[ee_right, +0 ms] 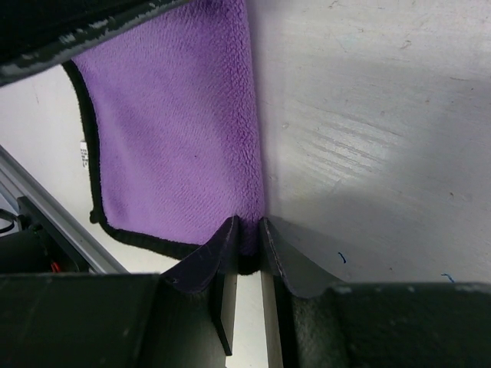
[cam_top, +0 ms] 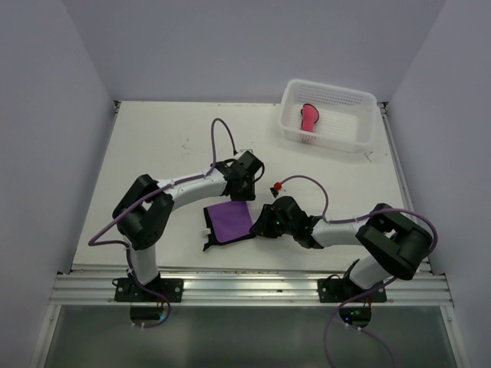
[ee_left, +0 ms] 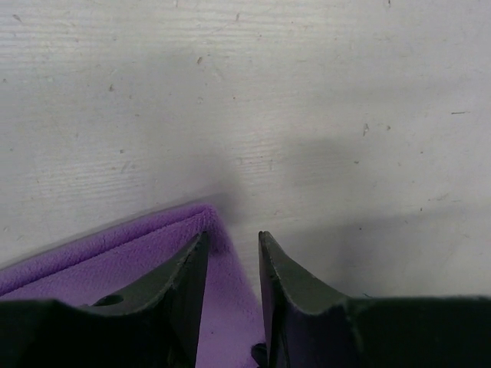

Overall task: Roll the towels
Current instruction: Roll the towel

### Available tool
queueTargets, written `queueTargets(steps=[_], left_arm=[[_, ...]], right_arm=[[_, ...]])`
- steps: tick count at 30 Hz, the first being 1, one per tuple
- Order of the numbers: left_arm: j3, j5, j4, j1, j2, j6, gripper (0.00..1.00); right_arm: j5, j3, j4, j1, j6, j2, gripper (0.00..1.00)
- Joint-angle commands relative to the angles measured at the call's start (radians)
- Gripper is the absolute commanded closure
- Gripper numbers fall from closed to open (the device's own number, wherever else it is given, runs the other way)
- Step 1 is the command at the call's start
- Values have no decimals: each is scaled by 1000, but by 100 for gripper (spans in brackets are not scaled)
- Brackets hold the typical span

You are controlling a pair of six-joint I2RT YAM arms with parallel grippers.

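A purple towel (cam_top: pixel 229 222) with a black hem lies flat and folded on the table between the arms. It also shows in the left wrist view (ee_left: pixel 92 261) and the right wrist view (ee_right: pixel 176 115). My left gripper (cam_top: pixel 244 195) stands at its far right corner, jaws a little apart, straddling the folded corner (ee_left: pixel 232 238). My right gripper (cam_top: pixel 262 224) is a little open at the towel's right edge near the front corner (ee_right: pixel 247 224). A pink-red towel (cam_top: pixel 309 116) lies rolled in the white basket (cam_top: pixel 360 115).
The basket stands at the table's back right. White walls close in the table at the left, back and right. A metal rail (cam_top: pixel 245 287) runs along the near edge. The right arm's purple cable (cam_top: pixel 307 180) loops above the table.
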Motion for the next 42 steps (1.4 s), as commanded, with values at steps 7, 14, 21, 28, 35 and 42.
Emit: queueTargets(steps=[7,14,21,28,35,42], left_arm=[[43,-123,-28,-32,-33,-12,61],[37,-151,-55,-40,-9,-6,57],[36,-174,-69,-40,22,-9,57],[45,-246,-114,-41,85,-10,57],[63,-258,-110,-44,120,-4,58],[66,-255,-132,-44,152,1,70]], right_arm=[[41,-26,-22,7,-6,51,79],[39,-31,-20,7,-12,62,79],[35,-30,-13,7,-14,82,79],[35,-33,-13,7,-20,86,79],[30,-62,27,11,-32,71,80],[35,-56,50,23,-50,86,83]])
